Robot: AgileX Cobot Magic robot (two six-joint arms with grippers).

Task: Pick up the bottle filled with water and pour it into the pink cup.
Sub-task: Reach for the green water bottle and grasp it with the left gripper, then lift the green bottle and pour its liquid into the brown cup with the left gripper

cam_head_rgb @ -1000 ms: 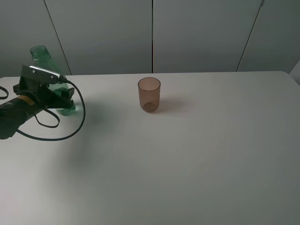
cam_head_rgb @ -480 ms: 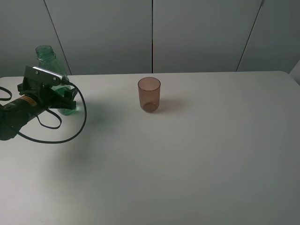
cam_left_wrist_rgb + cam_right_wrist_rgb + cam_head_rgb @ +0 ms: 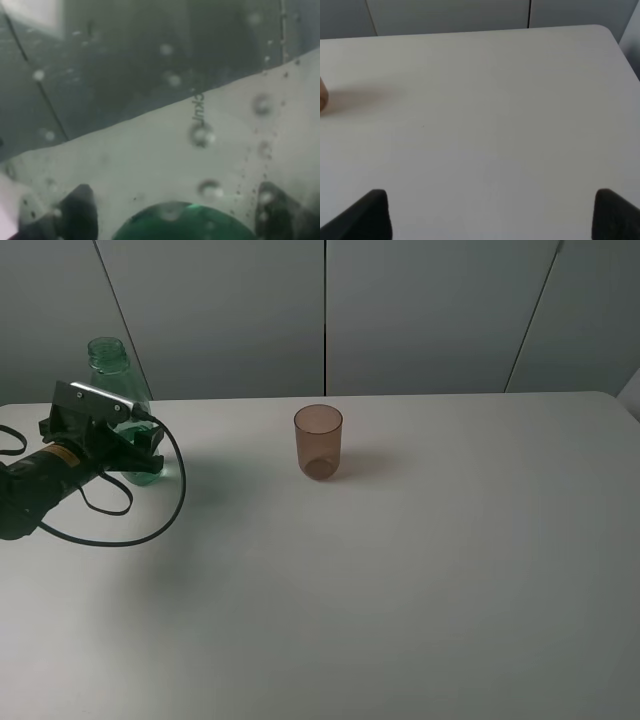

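The green transparent bottle [image 3: 110, 364] leans slightly left at the table's far left, uncapped, its lower half hidden behind my left gripper [image 3: 134, 454]. In the left wrist view the bottle's wet wall [image 3: 186, 223] fills the picture, and the two dark fingers [image 3: 77, 212] press against its sides, shut on it. The pink cup [image 3: 318, 441] stands upright near the middle of the table, well to the right of the bottle. My right gripper [image 3: 490, 215] is open over bare table, and only a sliver of the cup [image 3: 322, 96] shows in its view.
A black cable [image 3: 150, 520] loops from the left arm onto the white table [image 3: 420, 570]. Grey wall panels [image 3: 420, 310] stand behind the table's far edge. The right arm does not show in the exterior view.
The bottle leaned left a second ago and now leans less, its neck shifted right. The left gripper has settled around the bottle's lower body. The cup has not moved.
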